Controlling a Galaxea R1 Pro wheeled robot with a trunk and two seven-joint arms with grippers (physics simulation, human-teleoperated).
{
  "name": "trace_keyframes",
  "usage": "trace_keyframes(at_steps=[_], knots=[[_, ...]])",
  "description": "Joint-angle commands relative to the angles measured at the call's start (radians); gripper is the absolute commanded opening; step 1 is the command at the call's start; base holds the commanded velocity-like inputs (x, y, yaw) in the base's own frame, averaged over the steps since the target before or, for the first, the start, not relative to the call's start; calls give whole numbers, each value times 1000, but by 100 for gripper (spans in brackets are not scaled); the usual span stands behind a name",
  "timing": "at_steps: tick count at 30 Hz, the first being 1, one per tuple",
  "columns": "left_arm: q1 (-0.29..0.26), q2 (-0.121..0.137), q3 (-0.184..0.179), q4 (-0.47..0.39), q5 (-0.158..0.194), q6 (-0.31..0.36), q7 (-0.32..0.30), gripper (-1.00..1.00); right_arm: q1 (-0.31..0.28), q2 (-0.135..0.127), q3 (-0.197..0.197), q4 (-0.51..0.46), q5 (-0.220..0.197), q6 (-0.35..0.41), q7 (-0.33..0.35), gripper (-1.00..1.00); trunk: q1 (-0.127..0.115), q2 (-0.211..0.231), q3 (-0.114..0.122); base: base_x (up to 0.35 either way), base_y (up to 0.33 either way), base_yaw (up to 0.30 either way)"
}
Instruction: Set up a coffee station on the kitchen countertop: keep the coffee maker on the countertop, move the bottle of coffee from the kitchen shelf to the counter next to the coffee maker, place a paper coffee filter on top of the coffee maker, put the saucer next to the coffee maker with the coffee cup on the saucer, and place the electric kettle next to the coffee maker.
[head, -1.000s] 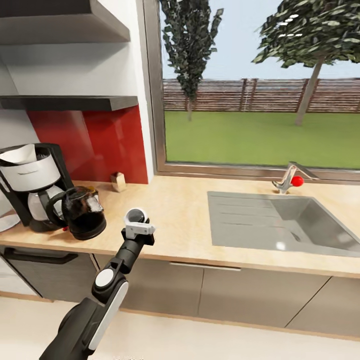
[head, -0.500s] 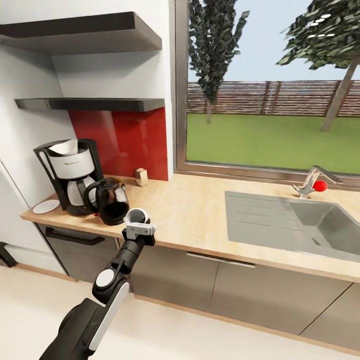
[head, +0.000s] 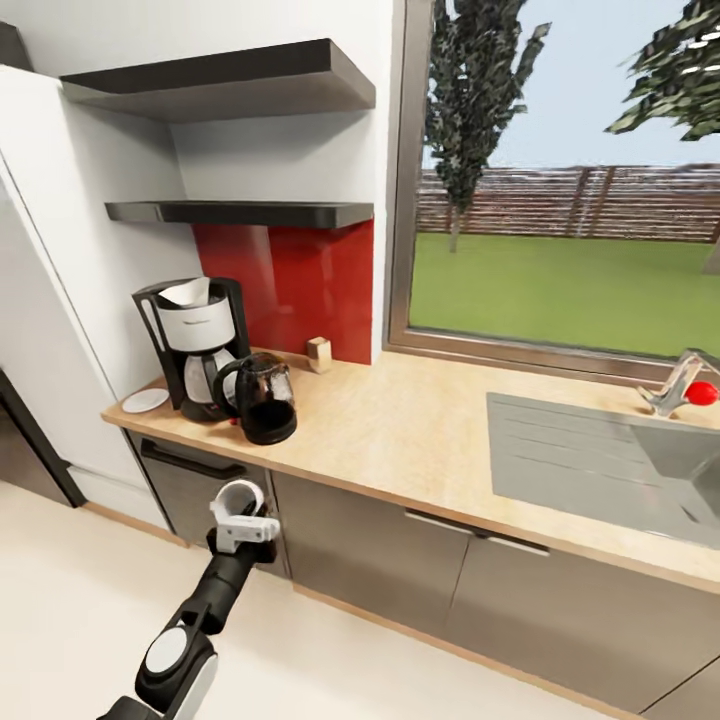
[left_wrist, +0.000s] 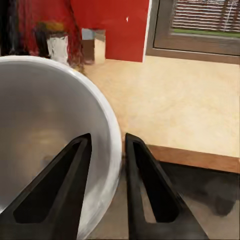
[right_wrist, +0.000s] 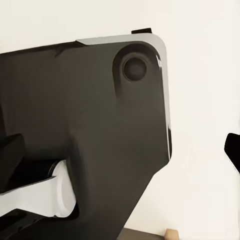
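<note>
home kitchen | kitchen countertop (head: 420, 440) | sink (head: 600, 470) | coffee maker (head: 197, 345)

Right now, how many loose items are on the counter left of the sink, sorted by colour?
Black or dark: 2, the coffee maker and electric kettle.
White: 1, the saucer.
Tan: 1, a small box.
Total: 4.

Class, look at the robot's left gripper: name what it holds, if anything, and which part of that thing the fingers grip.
The left gripper holds the coffee cup by its rim wall, one finger inside the bowl, the other outside.
</note>
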Motion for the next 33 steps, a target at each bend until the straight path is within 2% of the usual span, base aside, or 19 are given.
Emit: trace_keyframes(at_steps=[1,2,3,9,12,14,17,19,33], knots=[[9,3,9,0,8,-8,9,-100,-1,-1,8,1,-10,-4,3,100,1,-2,-1,0,0,238],[42,5,70,6,8,-27,5,-100,-1,-1,8,1,-10,-4,3,100,1,-2,0,0,0,238],[54,6,100,9,8,-31,3,-100,-1,-2,8,1,-10,-4,3,100,1,-2,1,0,0,238],[80,13,220,29,7,-39,1,-100,-1,-2,7,0,-11,-4,3,100,1,-2,6,0,0,236],[110,31,315,53,13,-37,1,-100,-1,-2,6,-23,-11,-4,3,100,1,-2,7,0,0,234],[116,34,356,57,17,-35,1,-100,-1,-2,5,-31,-12,-4,3,100,1,-2,7,0,0,247],[119,36,387,59,16,-28,1,-100,-1,-3,5,-34,-11,-4,3,100,1,-2,8,0,0,241],[119,36,392,61,14,-26,1,-100,-1,-3,7,-35,-11,-5,3,100,1,-2,10,0,0,185],[119,35,398,61,15,-15,4,-100,-1,-7,10,-36,-9,-8,-30,100,1,-2,13,0,0,28]])
